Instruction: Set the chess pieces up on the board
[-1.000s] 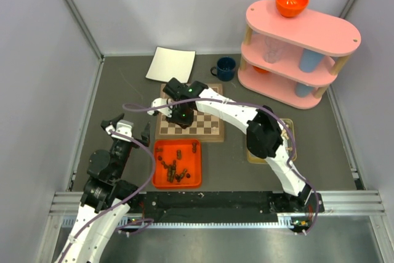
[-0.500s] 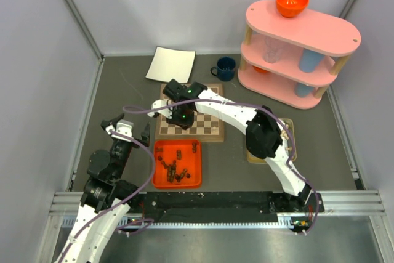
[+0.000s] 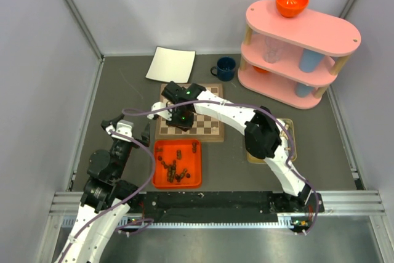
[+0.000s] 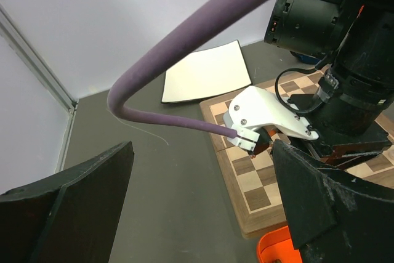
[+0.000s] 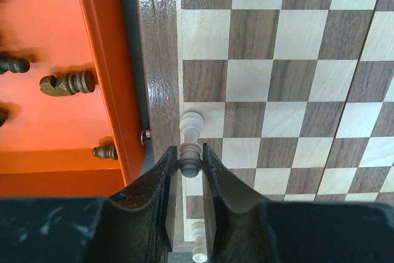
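A grey table (image 3: 123,90) carries a pink three-tier shelf (image 3: 301,29) at 2 o'clock from its middle, with an orange bowl (image 3: 292,1) on the top tier. The board (image 3: 208,126) lies at the table's middle. The right arm reaches across it to its 6 o'clock edge.

An orange tray (image 3: 200,173) sits just beside the board at 7 o'clock. A white sheet (image 3: 171,64) lies at 11 o'clock from the board, and a dark blue mug (image 3: 225,69) at 1 o'clock.

The left gripper (image 3: 129,130) hangs at 10 o'clock from the tray, its jaws spread wide with nothing between them.

The right gripper (image 5: 189,152) points down at the squares along the board's rim, its jaws closed to a narrow gap and pinching a pale piece (image 5: 190,158). One more pale piece is in that same edge row. Dark pieces (image 3: 173,167) lie scattered in the tray.
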You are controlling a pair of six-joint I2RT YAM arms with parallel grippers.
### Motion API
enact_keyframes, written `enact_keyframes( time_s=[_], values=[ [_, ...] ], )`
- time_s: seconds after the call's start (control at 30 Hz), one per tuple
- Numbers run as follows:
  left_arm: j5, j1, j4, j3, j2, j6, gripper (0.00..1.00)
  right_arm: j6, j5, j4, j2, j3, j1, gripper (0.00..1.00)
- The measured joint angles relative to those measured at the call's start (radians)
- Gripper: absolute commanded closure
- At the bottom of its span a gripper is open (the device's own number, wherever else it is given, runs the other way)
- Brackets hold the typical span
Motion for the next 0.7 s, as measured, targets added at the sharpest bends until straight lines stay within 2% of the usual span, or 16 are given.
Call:
enact_keyframes(
  time_s=[0.43, 0.6, 0.7],
  values=[
    [0.004, 0.000, 0.000, 0.000, 0.000, 0.000, 0.01, 0.003, 0.000, -0.006, 0.041, 0.010, 0.000, 0.66],
    [0.006, 0.000, 0.000, 0.000, 0.000, 0.000, 0.01, 0.009, 0.000, -0.008, 0.050, 0.037, 0.000, 0.49],
    [0.010, 0.000, 0.000, 0.000, -0.002, 0.000, 0.01, 0.015, -0.004, -0.009, 0.050, 0.089, 0.000, 0.42]
  ],
)
